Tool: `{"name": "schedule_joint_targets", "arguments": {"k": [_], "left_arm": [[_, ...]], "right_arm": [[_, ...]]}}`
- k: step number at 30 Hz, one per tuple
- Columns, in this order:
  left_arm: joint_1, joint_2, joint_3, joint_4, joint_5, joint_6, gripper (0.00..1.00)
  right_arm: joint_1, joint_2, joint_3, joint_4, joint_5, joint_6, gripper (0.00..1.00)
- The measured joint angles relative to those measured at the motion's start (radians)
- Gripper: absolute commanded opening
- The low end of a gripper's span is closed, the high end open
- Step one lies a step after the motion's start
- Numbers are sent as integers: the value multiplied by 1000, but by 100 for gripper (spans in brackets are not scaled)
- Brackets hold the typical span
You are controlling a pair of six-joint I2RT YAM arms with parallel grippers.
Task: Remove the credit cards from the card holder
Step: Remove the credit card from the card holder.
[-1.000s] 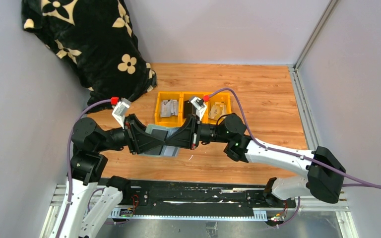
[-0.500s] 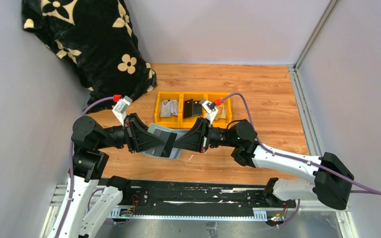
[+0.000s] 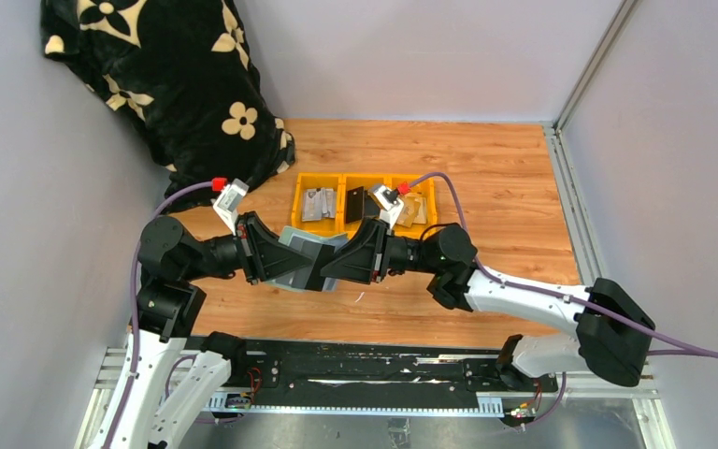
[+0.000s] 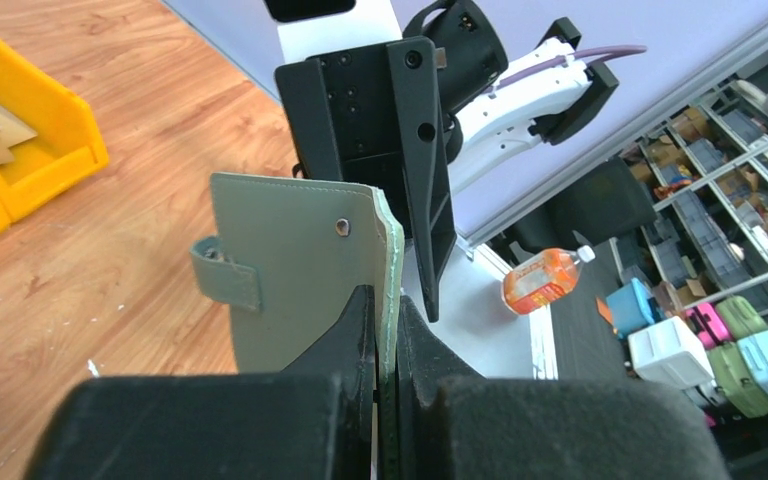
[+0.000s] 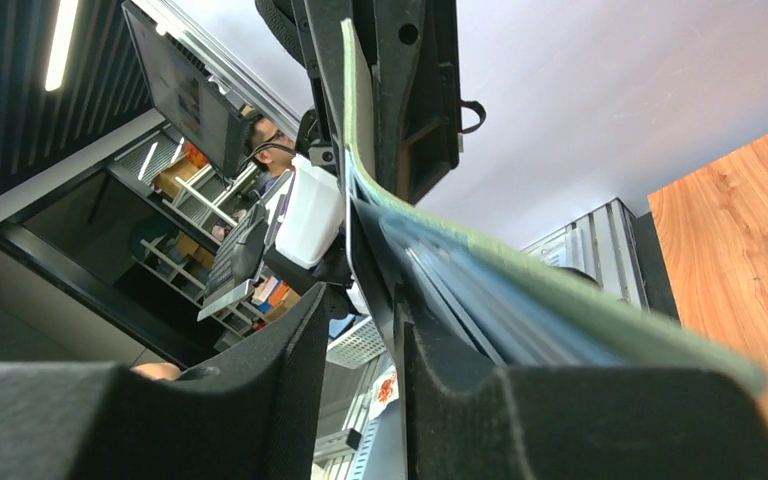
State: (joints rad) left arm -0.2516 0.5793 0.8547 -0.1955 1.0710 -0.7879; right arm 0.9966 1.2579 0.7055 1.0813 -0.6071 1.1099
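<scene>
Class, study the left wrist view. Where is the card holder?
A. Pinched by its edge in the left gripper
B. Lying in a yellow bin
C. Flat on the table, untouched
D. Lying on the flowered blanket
A: the left gripper is shut on the edge of the card holder, with a finger pressed against each side of it.

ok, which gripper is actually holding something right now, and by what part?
Left gripper is shut on the card holder, pinching its flap's edge. Right gripper is open, clamping nothing.
</scene>
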Motion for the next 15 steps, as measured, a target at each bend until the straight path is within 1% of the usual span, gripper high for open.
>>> {"name": "schedule_joint_targets", "arguments": {"k": [1, 2, 4, 6, 9, 12, 15], "left_arm": [[0, 0, 0, -6, -8, 8, 0], [0, 0, 1, -17, -13, 17, 0], [0, 0, 3, -32, -18, 30, 0], [0, 0, 12, -48, -19, 48, 0], [-2, 4, 37, -101, -29, 95, 0], [-7, 24, 82, -198, -56, 187, 0], [-6, 48, 134, -296, -106, 305, 0]], "right_arm": [[0, 13, 9, 10, -3, 5, 23], [0, 24, 18, 18, -7, 12, 19], [0, 39, 34, 27, -10, 18, 7], [0, 50, 39, 34, -12, 26, 0], [-3, 52, 35, 36, -11, 27, 0], [-24, 32, -1, 35, -14, 27, 0], [-94, -31, -74, 4, -34, 23, 0]]}}
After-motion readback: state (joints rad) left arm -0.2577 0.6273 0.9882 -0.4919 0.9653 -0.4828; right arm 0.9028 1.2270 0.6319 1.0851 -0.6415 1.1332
